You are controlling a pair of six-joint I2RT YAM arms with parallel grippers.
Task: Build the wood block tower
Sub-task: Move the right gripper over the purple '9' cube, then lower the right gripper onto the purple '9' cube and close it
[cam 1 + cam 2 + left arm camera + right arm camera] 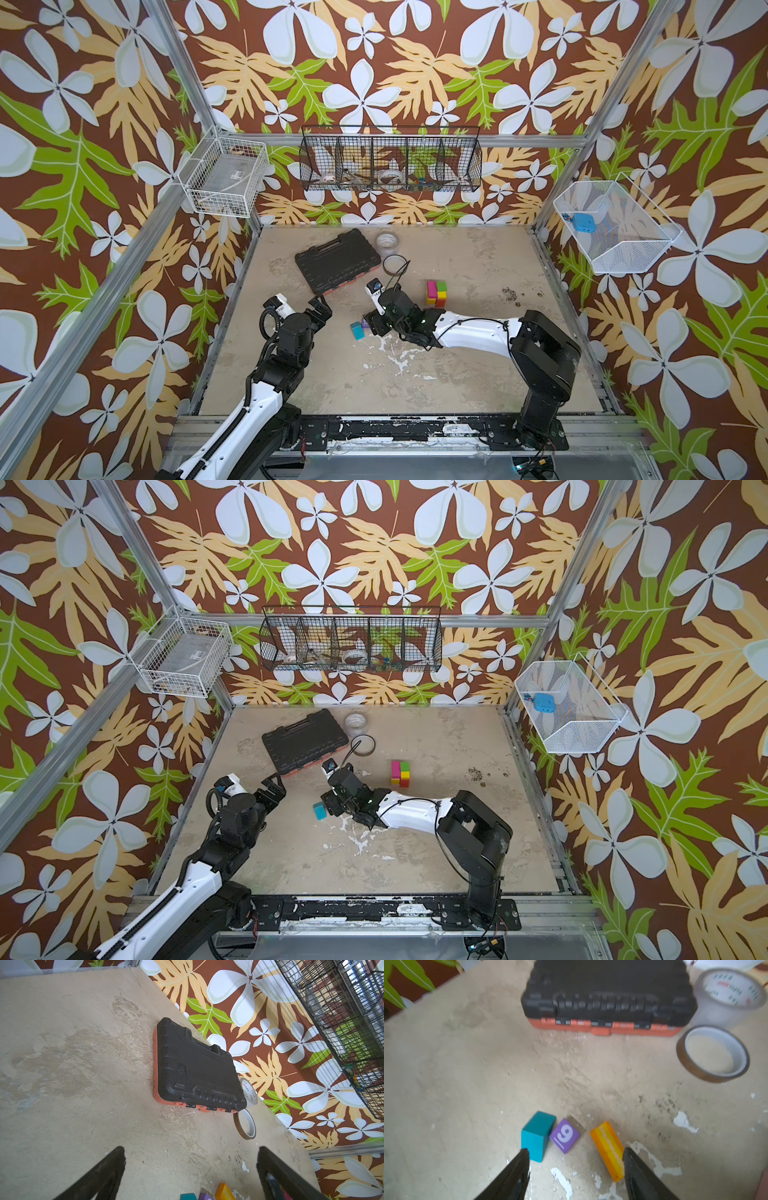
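Right gripper (pixel 575 1150): hanging spread and unladen, flanking teal wooden block (pixel 537 1136), purple "9" cube (pixel 565 1135), orange-yellow striped block (pixel 609 1150).
Left gripper (pixel 191 1148): hovering agape, empty.
Multicoloured wooden tower (pixel 436 293): standing at right gripper's two o'clock.

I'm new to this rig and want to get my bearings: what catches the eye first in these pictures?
The loud flower-and-leaf wallpaper on every wall comes first. On the table, a small bright tower stands right of the middle in both top views, and the black tool case lies at the back left. The right gripper hangs open over three loose blocks: a teal block, a purple "9" cube and an orange-and-yellow block.
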